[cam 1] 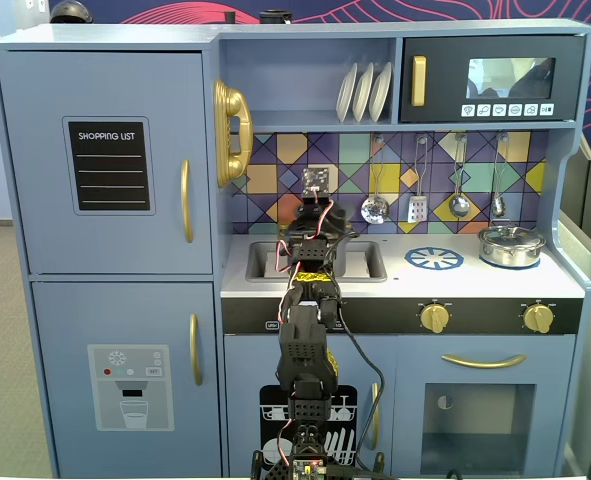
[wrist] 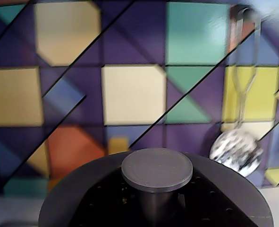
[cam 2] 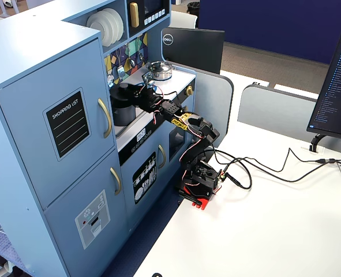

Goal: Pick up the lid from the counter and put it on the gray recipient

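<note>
Hand [cam 2: 135,92]: reached over the bench [cam 1: 475,281] of the toy kitchen, level with the top of the gray recipient [cam 2: 122,111]. I cannot tell whether the fingers are spread or pinching. The wrist view shows no finger clearly, and both fixed views are too small or blocked by the arm.

Lid [wrist: 156,169]: in the wrist view its round knob sits low and centred, with the dark disc spreading out beneath it and the tiled back wall behind. In a fixed view a dark flat top shows at the rim of the gray recipient, directly under the hand. I read this as the lid at or just above the rim, but I cannot say whether it is seated or hanging.

Around the gray recipient: it stands at the sink [cam 1: 366,262] end of the bench. The shiny silver pot [cam 1: 512,246] is well apart, at the far end beyond the blue burner print [cam 1: 434,259]. A slotted spoon [wrist: 236,150] hangs on the wall, to the right of the knob in the wrist view.

Step, my judgement: placement, late in the task. Next move calls for confirming that the disc is centred and level on the rim, then letting go and lifting straight up off the knob. Any sideways drag could slide the lid off.
</note>
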You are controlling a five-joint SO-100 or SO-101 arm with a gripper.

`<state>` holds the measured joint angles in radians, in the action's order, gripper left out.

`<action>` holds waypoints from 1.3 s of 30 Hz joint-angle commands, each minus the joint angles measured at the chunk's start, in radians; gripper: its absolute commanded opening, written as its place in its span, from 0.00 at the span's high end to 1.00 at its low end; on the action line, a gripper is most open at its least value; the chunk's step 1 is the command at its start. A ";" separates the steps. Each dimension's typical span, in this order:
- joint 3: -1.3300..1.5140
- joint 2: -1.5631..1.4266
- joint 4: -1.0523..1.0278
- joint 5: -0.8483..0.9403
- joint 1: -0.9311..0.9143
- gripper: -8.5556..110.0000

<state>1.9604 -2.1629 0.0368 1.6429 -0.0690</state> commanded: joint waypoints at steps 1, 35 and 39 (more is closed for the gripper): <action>0.005 -0.049 0.054 0.017 0.031 0.93; 0.094 0.032 0.179 0.002 0.034 0.93; 0.091 0.046 0.183 -0.002 0.026 0.93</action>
<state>2.0862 -2.1200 0.1871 1.6398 -0.0383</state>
